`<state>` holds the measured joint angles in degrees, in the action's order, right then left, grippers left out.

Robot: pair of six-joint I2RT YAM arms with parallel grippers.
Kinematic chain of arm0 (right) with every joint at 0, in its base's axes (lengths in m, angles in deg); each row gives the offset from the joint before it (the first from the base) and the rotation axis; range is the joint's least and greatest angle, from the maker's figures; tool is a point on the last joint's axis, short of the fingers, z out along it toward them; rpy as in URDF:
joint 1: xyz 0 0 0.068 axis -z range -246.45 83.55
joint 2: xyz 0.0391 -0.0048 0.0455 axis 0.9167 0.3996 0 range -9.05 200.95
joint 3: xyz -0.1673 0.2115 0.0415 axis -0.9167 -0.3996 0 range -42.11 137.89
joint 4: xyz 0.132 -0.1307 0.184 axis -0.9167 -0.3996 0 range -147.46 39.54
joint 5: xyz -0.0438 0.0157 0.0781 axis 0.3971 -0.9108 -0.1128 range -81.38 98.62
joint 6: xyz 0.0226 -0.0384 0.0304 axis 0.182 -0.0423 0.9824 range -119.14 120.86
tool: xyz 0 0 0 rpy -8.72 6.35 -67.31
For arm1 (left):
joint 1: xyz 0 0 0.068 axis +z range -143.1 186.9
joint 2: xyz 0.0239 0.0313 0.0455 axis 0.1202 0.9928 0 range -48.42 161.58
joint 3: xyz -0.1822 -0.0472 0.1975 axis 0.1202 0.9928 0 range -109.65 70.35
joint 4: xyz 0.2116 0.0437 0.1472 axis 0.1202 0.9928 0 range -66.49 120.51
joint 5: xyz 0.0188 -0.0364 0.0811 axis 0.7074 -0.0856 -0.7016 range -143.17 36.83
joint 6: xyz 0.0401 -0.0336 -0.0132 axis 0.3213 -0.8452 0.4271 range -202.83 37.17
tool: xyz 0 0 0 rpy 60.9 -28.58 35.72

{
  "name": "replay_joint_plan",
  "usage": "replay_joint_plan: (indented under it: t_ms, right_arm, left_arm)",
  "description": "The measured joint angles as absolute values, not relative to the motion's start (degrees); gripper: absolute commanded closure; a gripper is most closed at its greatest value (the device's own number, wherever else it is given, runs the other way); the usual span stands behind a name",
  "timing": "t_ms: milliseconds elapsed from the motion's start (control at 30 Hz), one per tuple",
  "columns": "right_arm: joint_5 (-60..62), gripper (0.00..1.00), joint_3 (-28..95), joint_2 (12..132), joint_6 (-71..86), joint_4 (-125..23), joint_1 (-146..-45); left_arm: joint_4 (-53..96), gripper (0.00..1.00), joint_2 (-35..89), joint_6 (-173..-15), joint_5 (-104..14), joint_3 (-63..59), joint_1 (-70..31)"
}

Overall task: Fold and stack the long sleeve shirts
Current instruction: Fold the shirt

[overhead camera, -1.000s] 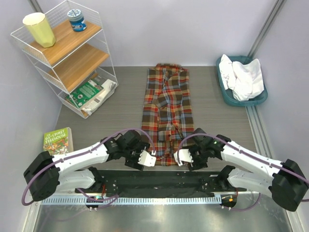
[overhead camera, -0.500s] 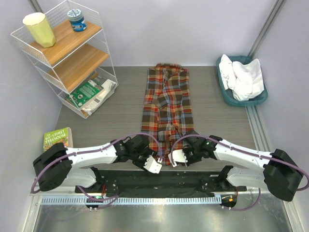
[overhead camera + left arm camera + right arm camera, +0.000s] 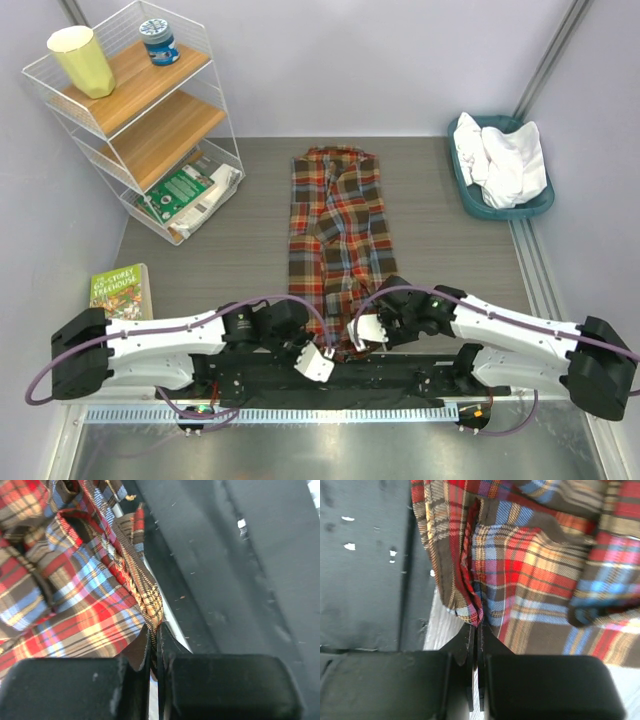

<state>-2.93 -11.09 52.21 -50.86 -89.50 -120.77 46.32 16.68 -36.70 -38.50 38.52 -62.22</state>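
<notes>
**Both grippers pinch the plaid shirt's near hem**

The left gripper [image 3: 154,640] is closed to a slit, with a fold of the plaid shirt [image 3: 335,235] caught between its fingertips. The cloth rises from the pinch in a bunched ridge (the left wrist view shows the hem edge drawn up into the fingers). The right gripper [image 3: 476,630] is closed the same way, and a tuck of the plaid hem goes in at its tips. From above, the two grippers sit near each other at the shirt's near end, left beside right, with both arms reaching inward from their bases.

Just beside the pinched hem lies a black mat [image 3: 420,372], which runs along the near edge of the surface [image 3: 230,250]. A thin strip of pale surface shows between cloth and mat in both wrist views.

The plaid shirt stretches lengthwise down the middle of the surface, folded narrow, with its collar at the far end.

The white shirt [image 3: 500,160] lies crumpled in a teal basket [image 3: 540,208] at the far right corner, well apart from both grippers.

On the far left stands a wire shelf [image 3: 130,115] with a yellow cup [image 3: 82,60] and a blue jar [image 3: 158,42] on its top board. A green book [image 3: 120,290] lies near the left edge of the surface.
</notes>
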Motion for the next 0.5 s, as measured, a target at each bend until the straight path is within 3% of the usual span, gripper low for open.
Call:
replay_joint_plan:
  t_ms: [300, 500]
  right_arm:
    - [-4.1, 0.99, -6.0, 47.3, -47.9, -96.8, -122.4]
    - [-3.3, 0.99, 3.0, 47.6, -45.8, -99.5, -121.1]
  left_arm:
    - [51.1, 1.00, 10.5, -42.3, -39.8, 38.3, -63.1]
    - [55.7, 1.00, 7.1, -43.8, -38.3, 31.3, -54.6]
